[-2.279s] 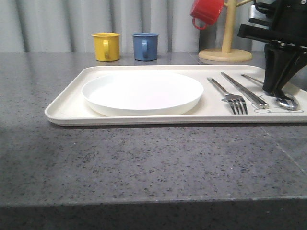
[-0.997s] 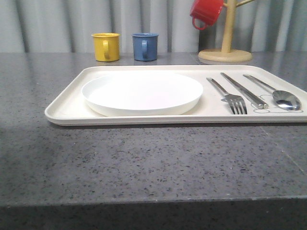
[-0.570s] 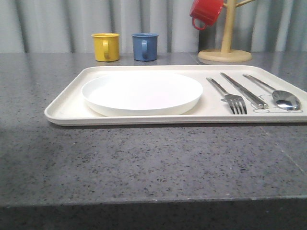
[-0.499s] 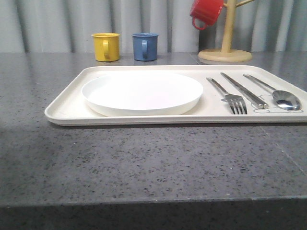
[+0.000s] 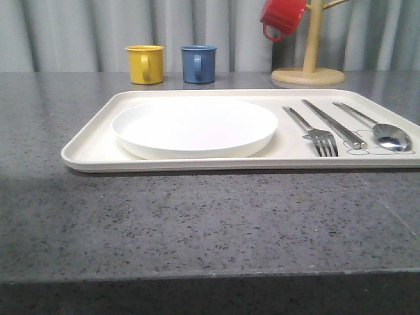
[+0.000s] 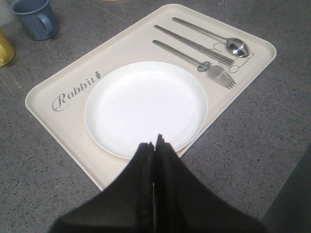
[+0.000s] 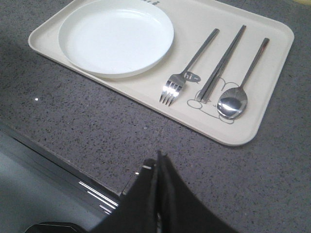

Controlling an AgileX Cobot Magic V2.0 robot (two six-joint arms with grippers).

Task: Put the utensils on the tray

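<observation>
Landmark: tray [image 5: 92, 141], cream, rectangular, low rim, lying flat on the grey speckled counter [image 5: 197, 223].

Nearest the robot, short of the tray's near rim: bare counter. Left gripper [image 6: 154, 141] hangs above the near rim, fingers pressed together, nothing between them. Right gripper [image 7: 159, 156] sits over the counter just off the tray's near edge, fingers likewise closed and empty.

On the tray, left portion: round white plate [image 5: 194, 126], upright, empty, resting flat. Left wrist view shows "Rabbit" script [image 6: 74, 90] printed on the tray surface beside the plate, on the plate's far-left side.

On the tray, right of the plate: three utensils laid side by side, roughly parallel, apart from one another, working ends toward the near rim.
- fork [image 5: 317, 134], closest to the plate, tines near the rim.
- pair of chopsticks [image 5: 335, 123], in the middle, between fork and spoon.
- spoon [image 5: 387, 134], nearest the tray's right edge, bowl facing up.
A line drawing [image 7: 209, 104] printed on the tray lies under the near ends of the chopsticks and spoon.

Beyond the tray's far rim: yellow mug [image 5: 145, 63] and blue mug [image 5: 199, 63], standing upright just beside each other behind the far-left part. Behind the far-right part, a wooden mug stand [image 5: 310, 59] with a red mug [image 5: 282, 18] hung on it.
</observation>
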